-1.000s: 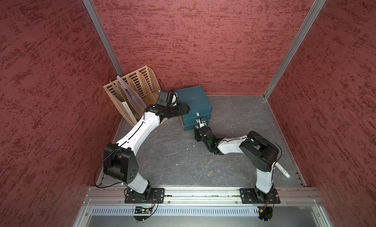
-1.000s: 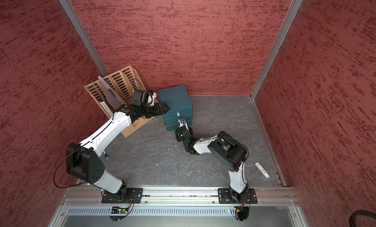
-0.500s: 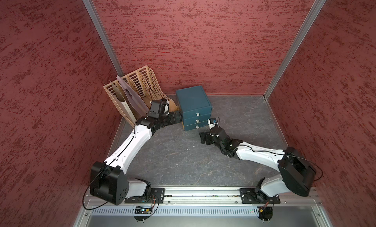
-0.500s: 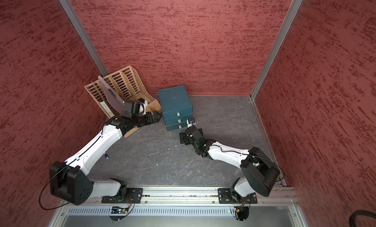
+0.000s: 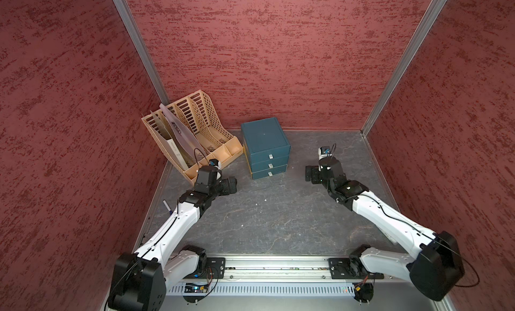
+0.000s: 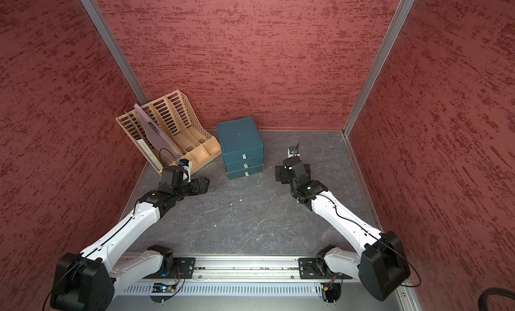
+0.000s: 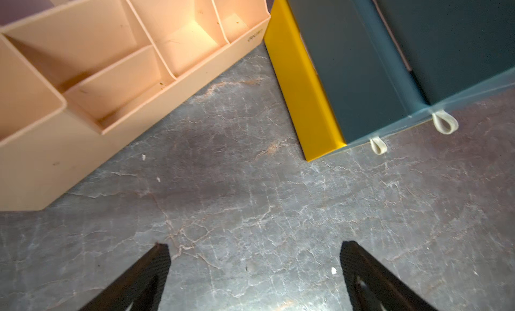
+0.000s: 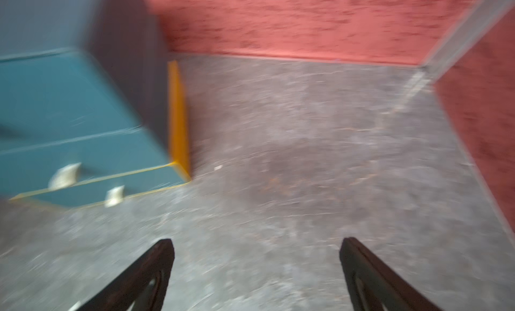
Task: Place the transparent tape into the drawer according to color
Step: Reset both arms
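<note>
Transparent tape: no roll in view.
Left gripper [image 7: 255, 244], right gripper [image 8: 257, 240]: jaws spread, empty.
Dark teal plastic three-drawer cabinet [image 5: 264, 145]: closed, between both grippers.
Risk: shut fronts would hide any colour mix-up.

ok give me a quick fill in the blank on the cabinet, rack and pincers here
The teal cabinet has ___ drawers, all shut.
Low on its side runs a ___ strip.
The left pincer and right pincer are both ___ and empty.
The beige file rack stands nearer the ___ arm.
Missing words: three; yellow; open; left.
</note>
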Controlling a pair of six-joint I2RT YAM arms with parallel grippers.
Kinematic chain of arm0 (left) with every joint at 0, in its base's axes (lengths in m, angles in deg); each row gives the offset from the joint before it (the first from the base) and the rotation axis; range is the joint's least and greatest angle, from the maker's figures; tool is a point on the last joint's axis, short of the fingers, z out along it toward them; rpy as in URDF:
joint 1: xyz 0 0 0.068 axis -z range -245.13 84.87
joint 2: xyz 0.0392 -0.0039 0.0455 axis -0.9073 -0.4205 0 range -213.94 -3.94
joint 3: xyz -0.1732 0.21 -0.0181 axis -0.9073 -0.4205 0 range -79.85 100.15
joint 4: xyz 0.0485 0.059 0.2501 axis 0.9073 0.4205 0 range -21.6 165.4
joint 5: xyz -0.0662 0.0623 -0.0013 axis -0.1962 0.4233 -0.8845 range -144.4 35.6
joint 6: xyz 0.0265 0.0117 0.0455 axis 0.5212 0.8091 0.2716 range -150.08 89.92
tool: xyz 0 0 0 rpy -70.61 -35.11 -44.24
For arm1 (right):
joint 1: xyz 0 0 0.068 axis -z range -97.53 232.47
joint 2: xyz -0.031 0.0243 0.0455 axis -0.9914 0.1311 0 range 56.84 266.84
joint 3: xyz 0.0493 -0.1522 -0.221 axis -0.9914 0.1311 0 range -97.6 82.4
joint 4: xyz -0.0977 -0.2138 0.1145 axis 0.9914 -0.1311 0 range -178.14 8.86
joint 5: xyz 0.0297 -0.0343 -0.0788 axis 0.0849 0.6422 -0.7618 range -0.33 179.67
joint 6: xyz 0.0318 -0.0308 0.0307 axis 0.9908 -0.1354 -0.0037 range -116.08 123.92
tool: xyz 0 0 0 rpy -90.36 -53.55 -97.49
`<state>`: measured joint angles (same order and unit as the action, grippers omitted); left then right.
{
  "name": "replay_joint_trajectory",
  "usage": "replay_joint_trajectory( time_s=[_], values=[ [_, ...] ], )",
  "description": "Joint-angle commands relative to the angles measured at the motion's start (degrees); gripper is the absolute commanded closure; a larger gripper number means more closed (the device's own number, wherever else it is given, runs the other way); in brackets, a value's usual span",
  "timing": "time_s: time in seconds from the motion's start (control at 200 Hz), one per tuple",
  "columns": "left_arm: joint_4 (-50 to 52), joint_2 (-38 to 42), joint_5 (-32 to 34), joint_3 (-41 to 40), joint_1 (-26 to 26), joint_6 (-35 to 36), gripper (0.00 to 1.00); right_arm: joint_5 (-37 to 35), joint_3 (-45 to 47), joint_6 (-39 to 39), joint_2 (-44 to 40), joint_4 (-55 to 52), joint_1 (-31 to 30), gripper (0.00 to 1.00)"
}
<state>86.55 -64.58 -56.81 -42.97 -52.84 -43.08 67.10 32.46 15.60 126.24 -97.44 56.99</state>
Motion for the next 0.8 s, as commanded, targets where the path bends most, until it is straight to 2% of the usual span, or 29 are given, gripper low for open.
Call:
replay_joint_trajectory(
  time_s=[0.0, 0.15, 0.266, 0.471, 0.606, 0.691, 0.797],
  values=[
    [-7.72, 2.11, 2.17, -1.11, -2.17, 4.57, 0.00, -2.73, 2.29, -3.82, 0.78, 5.55, 6.69, 0.02],
    [-14.89, 3.72, 2.72, -4.51, -5.96, 7.87, 0.00, -1.86, 8.00, -5.93, 3.19, 17.48, 13.82, 0.01],
    [-20.69, 3.86, 2.23, -7.78, -9.00, 9.77, 0.00, -2.01, 12.67, -8.87, 6.02, 28.91, 16.31, 0.01],
    [-35.20, 2.54, -3.75, -15.06, -14.60, 12.43, 0.00, 0.81, 17.06, -11.44, 12.62, 44.55, 18.71, 0.01],
    [-43.31, -1.34, -8.00, -16.90, -17.93, 13.22, 0.00, 4.67, 19.64, -11.03, 16.57, 52.79, 20.63, 0.02],
    [-52.78, -5.25, -14.32, -18.07, -20.29, 11.36, 0.00, 6.12, 20.88, -11.42, 17.39, 55.39, 20.83, 0.02],
    [-58.64, -11.65, -17.10, -17.05, -20.44, 12.16, 0.00, 8.39, 24.11, -12.02, 16.81, 60.90, 20.87, 0.01]
  ],
)
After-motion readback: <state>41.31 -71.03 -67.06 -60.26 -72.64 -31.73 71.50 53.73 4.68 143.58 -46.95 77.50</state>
